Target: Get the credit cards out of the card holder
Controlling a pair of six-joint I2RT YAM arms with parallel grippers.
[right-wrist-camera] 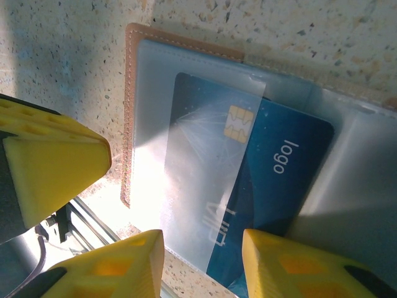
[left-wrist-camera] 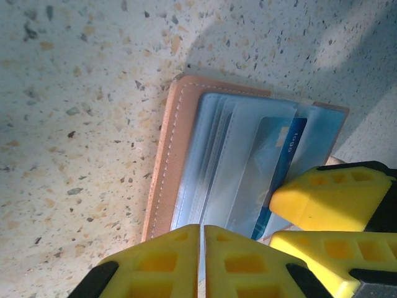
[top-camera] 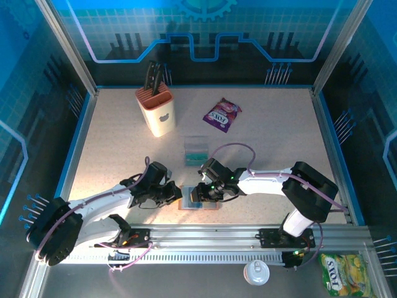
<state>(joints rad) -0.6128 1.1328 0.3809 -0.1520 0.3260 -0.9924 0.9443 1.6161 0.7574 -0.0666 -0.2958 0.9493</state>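
Observation:
The tan card holder [top-camera: 200, 205] lies open on the table near the front edge, its clear sleeves [left-wrist-camera: 248, 161] facing up. A blue credit card [right-wrist-camera: 282, 180] with a chip and "logo" print sticks partway out of one sleeve. My right gripper [right-wrist-camera: 201, 251] is open just above it, one yellow finger over the card's near end and the other just off its side edge. My left gripper [left-wrist-camera: 203, 228] is shut, its tips at the sleeves' near edge beside the leather spine [left-wrist-camera: 167, 161]. Whether it pinches a sleeve I cannot tell. The two grippers are close together [top-camera: 177, 194] [top-camera: 197, 194].
A clear plastic tray [top-camera: 197, 151] holding teal cards stands just behind the grippers. Farther back are a knife block [top-camera: 156, 110] and a purple snack packet [top-camera: 221, 115]. The metal rail [top-camera: 217, 239] runs along the front edge, with a can [top-camera: 255, 272] and a yellow-green packet [top-camera: 344, 273] beyond it.

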